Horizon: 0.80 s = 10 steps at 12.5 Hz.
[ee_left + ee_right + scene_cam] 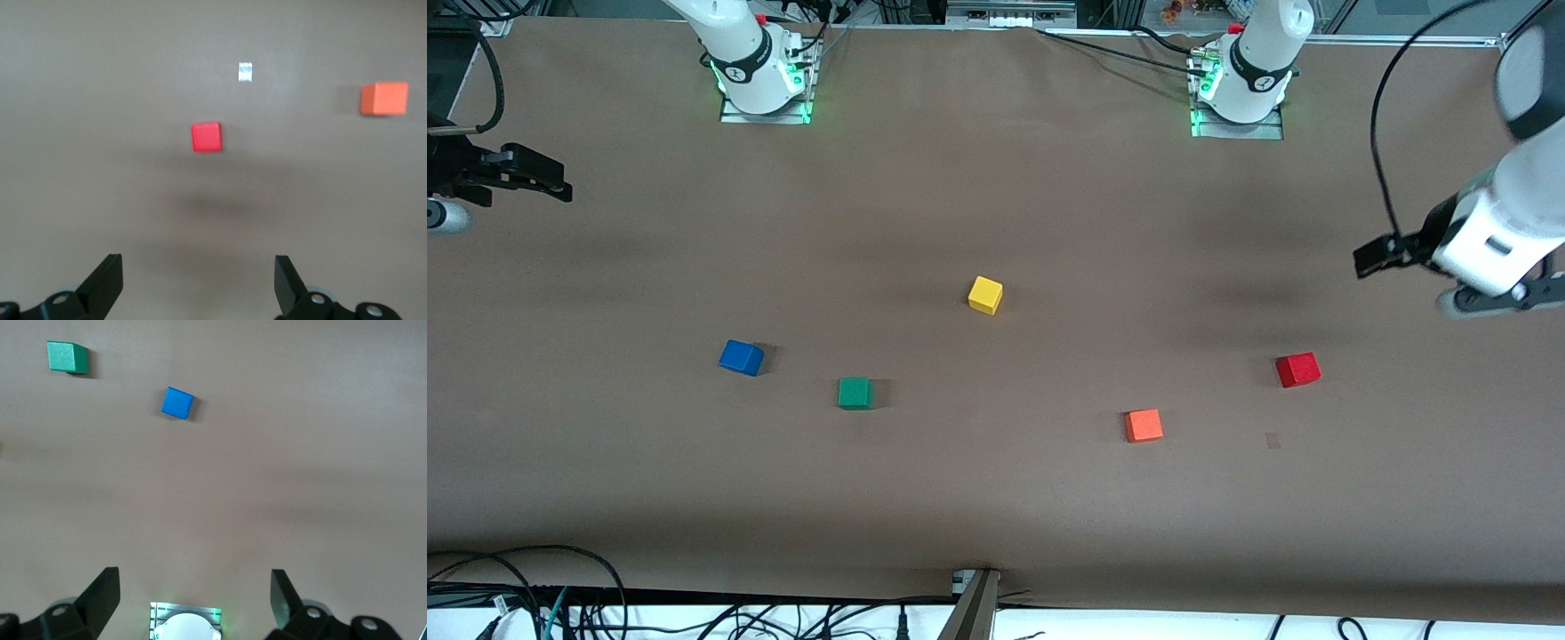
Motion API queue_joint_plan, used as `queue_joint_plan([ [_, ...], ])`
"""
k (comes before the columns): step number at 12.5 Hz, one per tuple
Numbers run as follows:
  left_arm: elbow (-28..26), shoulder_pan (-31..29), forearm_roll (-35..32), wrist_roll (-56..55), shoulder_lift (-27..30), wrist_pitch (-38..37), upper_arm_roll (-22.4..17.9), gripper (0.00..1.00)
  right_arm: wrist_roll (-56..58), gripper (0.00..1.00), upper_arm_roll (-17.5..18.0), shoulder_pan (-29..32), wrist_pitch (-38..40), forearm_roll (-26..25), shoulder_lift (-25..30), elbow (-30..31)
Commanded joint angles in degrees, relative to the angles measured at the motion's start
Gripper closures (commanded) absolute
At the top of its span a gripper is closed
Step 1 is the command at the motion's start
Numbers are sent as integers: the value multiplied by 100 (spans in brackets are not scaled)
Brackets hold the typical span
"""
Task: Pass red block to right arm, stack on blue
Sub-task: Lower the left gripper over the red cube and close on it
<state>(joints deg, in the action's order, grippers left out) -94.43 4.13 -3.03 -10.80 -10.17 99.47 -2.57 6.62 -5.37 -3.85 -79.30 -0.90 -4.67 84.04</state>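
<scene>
The red block [1297,369] lies on the brown table toward the left arm's end and also shows in the left wrist view [207,137]. The blue cube [741,357] lies toward the right arm's end and shows in the right wrist view [177,403]. My left gripper [1507,298] hangs open and empty over the left arm's end of the table, apart from the red block; its jaws [198,273] stand wide. My right gripper [543,178] hangs open and empty over the right arm's end, apart from the blue cube; its jaws [193,587] also stand wide.
An orange cube [1144,425] lies beside the red block, nearer the front camera. A green cube [855,392] lies beside the blue one. A yellow cube [985,294] sits mid-table. A small tape patch [1272,440] lies near the red block. The right arm's base [187,623] shows below its gripper.
</scene>
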Motion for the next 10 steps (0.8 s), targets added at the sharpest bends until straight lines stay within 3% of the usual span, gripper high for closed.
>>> queue_joint_plan([
  [1,-1013,-201,118,140,-256,1360,-15,0,-73,0,44,33,37,-33,-51,-115],
  [6,-981,-474,118,140,-1652,2461,-15,0,-73,0,44,33,37,-33,-51,-115],
  [10,-981,-457,127,105,-2085,3042,2,0,-73,0,44,33,37,-24,-51,-115],
])
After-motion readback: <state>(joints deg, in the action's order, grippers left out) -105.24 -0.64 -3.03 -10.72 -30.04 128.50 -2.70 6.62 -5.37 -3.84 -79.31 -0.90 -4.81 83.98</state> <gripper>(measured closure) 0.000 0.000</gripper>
